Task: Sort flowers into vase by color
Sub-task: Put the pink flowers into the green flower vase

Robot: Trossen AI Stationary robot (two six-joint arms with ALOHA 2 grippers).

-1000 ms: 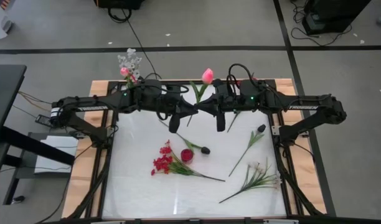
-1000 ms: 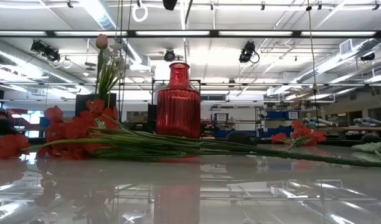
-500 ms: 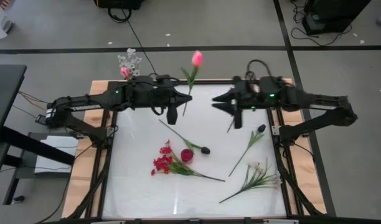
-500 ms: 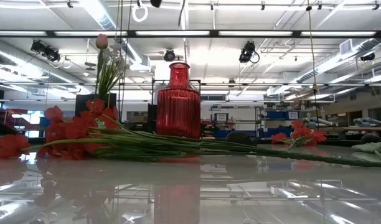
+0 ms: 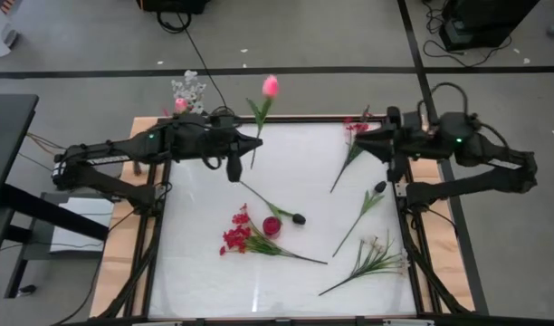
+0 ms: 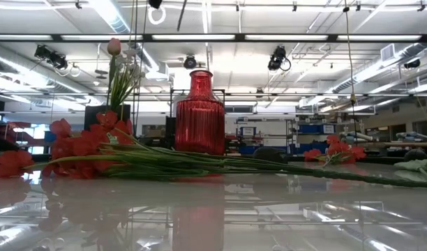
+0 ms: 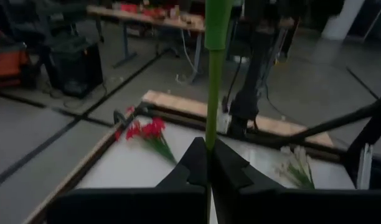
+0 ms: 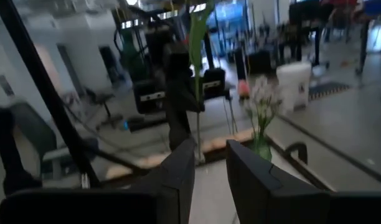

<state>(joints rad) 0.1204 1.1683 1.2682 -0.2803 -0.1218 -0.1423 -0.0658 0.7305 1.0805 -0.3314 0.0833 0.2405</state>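
My left gripper [image 5: 256, 145] is over the far left part of the table, shut on a pink tulip [image 5: 270, 86] that stands upright. My right gripper [image 5: 366, 136] hangs open and holds nothing near the far right edge, above a red flower [image 5: 349, 154] lying on the table. At the far left corner, a vase [image 5: 188, 95] holds white blossoms and a pink bud. A small red vase [image 5: 272, 226] stands mid-table, and red blooms [image 5: 236, 237] lie next to it. My left gripper pinches the tulip's green stem [image 7: 210, 134] between its two fingers, on the lower part of the stem. The fingers lie about level, across the stem, and point toward the table's right. The tulip stands upright, bloom on top, lifted clear of the table.
Two dark-budded stems [image 5: 298, 218] [image 5: 379, 187] lie on the white table, one mid-table and one at the right. A spray of pale blossoms [image 5: 372, 258] lies near the right front. Wooden rails [image 5: 141, 226] edge the table.
My right gripper has opened, let go of the tulip and drawn back toward the table's right edge. My left gripper has carried the tulip toward the table's left, still upright and clear of the table.
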